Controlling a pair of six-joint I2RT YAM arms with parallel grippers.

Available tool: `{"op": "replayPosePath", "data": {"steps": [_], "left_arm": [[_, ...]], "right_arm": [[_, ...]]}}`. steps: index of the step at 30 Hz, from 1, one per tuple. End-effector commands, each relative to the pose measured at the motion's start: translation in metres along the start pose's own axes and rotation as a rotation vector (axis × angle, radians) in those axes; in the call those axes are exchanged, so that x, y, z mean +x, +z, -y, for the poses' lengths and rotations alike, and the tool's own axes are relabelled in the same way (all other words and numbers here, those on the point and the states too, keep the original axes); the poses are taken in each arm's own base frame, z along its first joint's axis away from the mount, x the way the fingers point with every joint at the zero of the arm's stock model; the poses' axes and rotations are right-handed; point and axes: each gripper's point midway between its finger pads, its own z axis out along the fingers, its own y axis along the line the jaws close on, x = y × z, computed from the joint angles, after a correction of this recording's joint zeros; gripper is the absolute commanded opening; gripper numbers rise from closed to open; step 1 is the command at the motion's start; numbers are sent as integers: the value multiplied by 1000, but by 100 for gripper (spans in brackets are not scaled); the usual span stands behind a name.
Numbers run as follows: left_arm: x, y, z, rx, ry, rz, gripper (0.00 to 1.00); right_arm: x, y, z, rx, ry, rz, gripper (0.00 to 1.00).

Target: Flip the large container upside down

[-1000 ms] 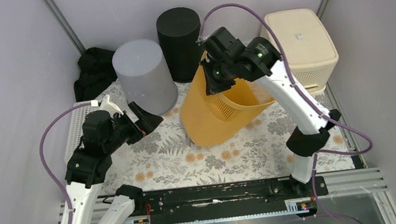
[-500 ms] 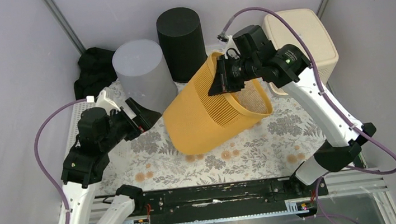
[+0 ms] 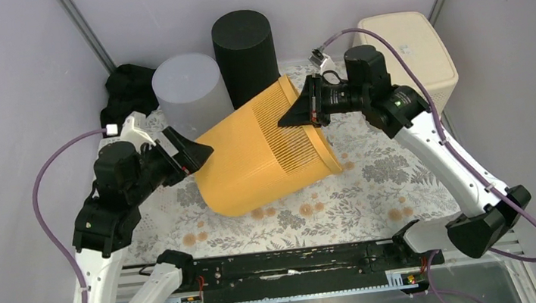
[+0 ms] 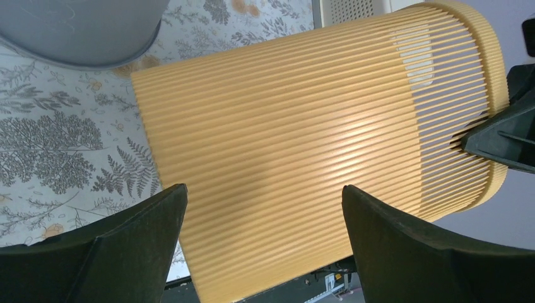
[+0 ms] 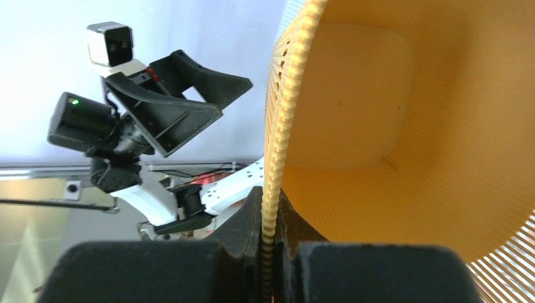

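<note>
Tipped further since a second ago, the basket (image 3: 262, 156) is held roughly sideways over the mat (image 3: 375, 185), rim pinched by the right claw (image 3: 300, 113). The left claw (image 3: 189, 154) is spread wide, apparently empty. Half the turn is left.

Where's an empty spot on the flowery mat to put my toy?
The biggest bare patch of flowery mat is front right, between the tipped yellow basket and the right arm. A thin strip runs along the front, before the basket. The back is crowded: grey bin, black bin, cream box.
</note>
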Motion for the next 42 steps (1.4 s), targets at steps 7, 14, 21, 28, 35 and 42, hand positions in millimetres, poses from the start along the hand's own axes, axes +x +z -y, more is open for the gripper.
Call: {"op": "replayPosePath", "data": {"steps": [7, 14, 21, 28, 35, 42], "left_arm": [[-30, -18, 11, -29, 60, 80, 100], [-39, -22, 12, -60, 76, 84, 100], [-49, -30, 21, -53, 79, 102, 100], [-53, -34, 30, -34, 73, 103, 100], [-61, -46, 33, -50, 82, 122, 100], [-65, -56, 25, -110, 103, 140, 100]], "right_arm": [[-2, -36, -76, -449, -40, 20, 0], [0, -42, -69, -569, 27, 28, 0], [0, -53, -56, -783, 132, 71, 0], [-2, -53, -34, -896, 225, 115, 0], [-4, -43, -11, -902, 272, 149, 0], [-5, -31, 5, -869, 283, 161, 0]]}}
